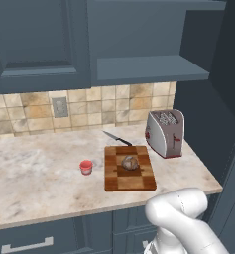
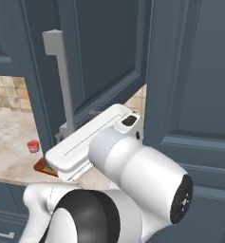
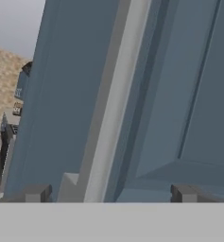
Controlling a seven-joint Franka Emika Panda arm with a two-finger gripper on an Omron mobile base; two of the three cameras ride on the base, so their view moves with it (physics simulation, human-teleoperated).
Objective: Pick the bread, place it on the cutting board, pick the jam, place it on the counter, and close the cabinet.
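The bread and jam steps are looking finished, and the arm is now working on the last one, closing the cabinet. Going from left to right in the left base view, the counter [image 1: 34, 173], a broad beige-pink marbled slab with a pale edge, is carrying the jam [image 1: 86, 166], a small squat red jar with a lighter band near its bottom, standing just beside the left edge of the cutting board [image 1: 139, 181]. That board is a rectangle of light and dark wooden strips with a darker centre, and the bread [image 1: 130, 162], a lumpy brown-grey roundish loaf, is sitting on its middle. A dark-handled knife [image 1: 116, 138] is lying just behind the board, and a boxy metallic toaster [image 1: 165, 133] is standing to the right. In the right base view the cabinet [image 2: 109, 52], dark blue-grey with a recessed panel, is hanging open toward the robot, its long squared silver handle [image 2: 62, 80] running vertically. In the hand view the gripper [image 3: 111, 193] is facing that door at close range, the pale bar passing between its dark, blocky fingertips [image 3: 36, 193], which are spread wide and grasping nothing. The next move is likely calling for a steady push on the door face or bar, swinging it about its hinge until it is lying flush.
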